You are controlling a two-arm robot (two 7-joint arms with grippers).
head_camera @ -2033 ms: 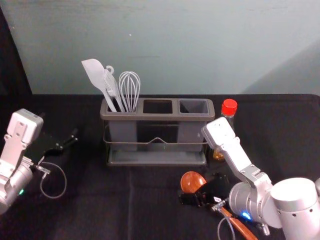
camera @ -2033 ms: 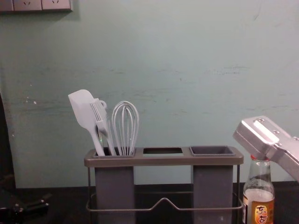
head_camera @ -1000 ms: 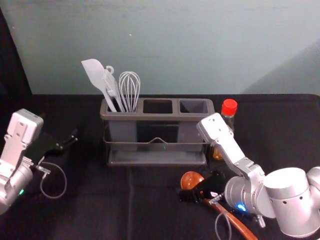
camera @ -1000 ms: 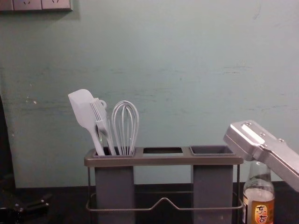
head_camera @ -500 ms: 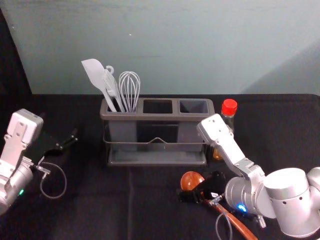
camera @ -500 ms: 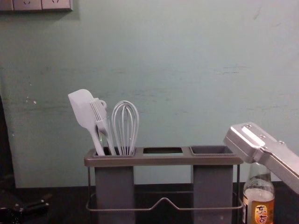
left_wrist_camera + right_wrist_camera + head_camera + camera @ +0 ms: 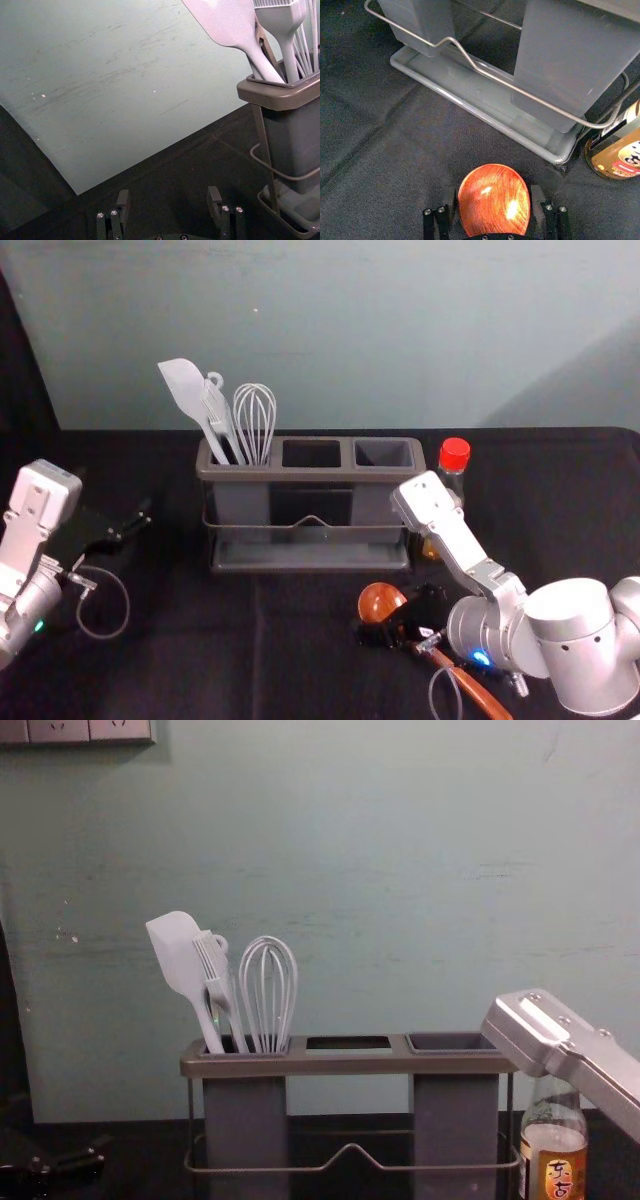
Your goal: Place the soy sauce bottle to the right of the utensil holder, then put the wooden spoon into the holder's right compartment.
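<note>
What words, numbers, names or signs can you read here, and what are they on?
"东古": two Chinese characters on the label of the soy sauce bottle, in the chest view.
Other print on that label: too small and blurred to read.
White sticker on the right gripper, in the head view: too small to read.
Wall sockets: slots, but no words I can read.
</note>
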